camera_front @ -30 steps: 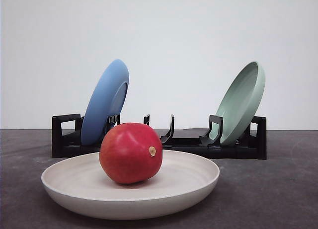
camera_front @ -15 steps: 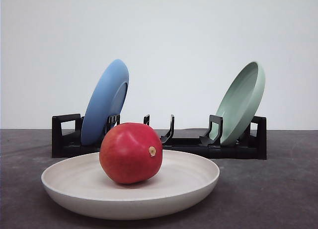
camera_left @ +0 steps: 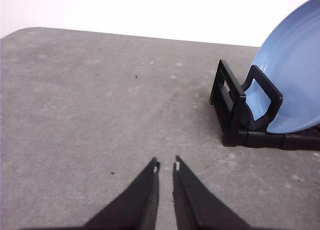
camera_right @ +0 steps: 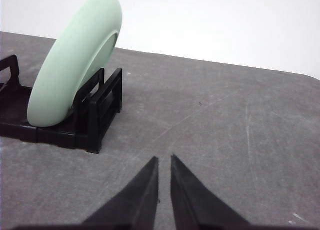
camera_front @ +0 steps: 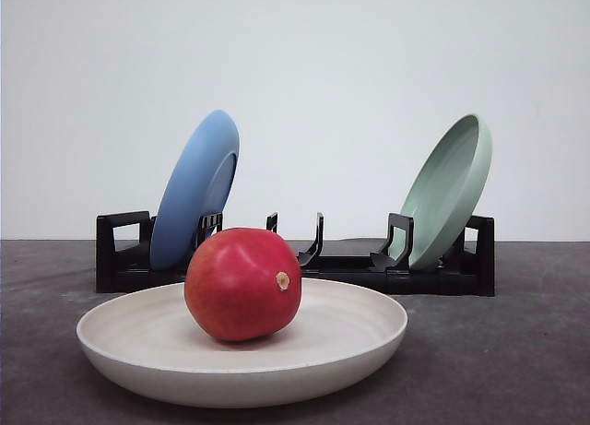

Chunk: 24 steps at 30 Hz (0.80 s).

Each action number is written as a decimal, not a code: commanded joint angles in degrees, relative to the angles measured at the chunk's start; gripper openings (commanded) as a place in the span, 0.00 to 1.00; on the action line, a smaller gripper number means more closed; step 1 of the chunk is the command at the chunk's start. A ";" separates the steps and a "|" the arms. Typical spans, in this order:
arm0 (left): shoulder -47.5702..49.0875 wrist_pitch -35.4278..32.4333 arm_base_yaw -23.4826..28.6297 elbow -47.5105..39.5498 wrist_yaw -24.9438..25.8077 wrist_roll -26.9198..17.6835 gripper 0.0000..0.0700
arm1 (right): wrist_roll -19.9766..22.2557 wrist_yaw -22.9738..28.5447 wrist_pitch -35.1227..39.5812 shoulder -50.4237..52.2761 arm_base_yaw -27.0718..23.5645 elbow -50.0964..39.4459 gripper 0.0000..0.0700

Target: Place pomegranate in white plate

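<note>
The glossy red pomegranate [camera_front: 242,283] rests inside the white plate [camera_front: 359,337], which lies flat on the table at the front; its tan stem nub faces the camera. My left gripper [camera_left: 166,165] hangs over bare grey table, its fingers nearly together with nothing between them. In the right wrist view, the right gripper [camera_right: 164,158] is likewise shut and empty above the table. Both grippers are away from the fruit.
A black dish rack [camera_front: 120,254] stands behind the white plate. A blue plate [camera_front: 195,187] [camera_left: 292,85] leans in its left end and a pale green plate [camera_front: 449,190] [camera_right: 75,65] in its right end. Grey tabletop lies around both grippers.
</note>
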State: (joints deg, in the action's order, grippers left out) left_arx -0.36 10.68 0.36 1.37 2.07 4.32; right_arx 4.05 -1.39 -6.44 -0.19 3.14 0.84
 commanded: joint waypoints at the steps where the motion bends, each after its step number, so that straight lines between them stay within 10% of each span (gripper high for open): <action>1: -0.02 -0.02 0.11 -0.68 0.04 0.48 0.05 | -0.83 -0.02 0.68 -0.02 0.00 -0.22 0.06; 24: -0.02 -0.02 0.11 -0.68 0.04 0.48 0.05 | -0.83 -0.02 0.68 -0.02 0.00 -0.22 0.06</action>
State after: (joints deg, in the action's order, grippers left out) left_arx -0.36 10.68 0.36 1.37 2.08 4.34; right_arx 4.05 -1.39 -6.44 -0.19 3.14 0.84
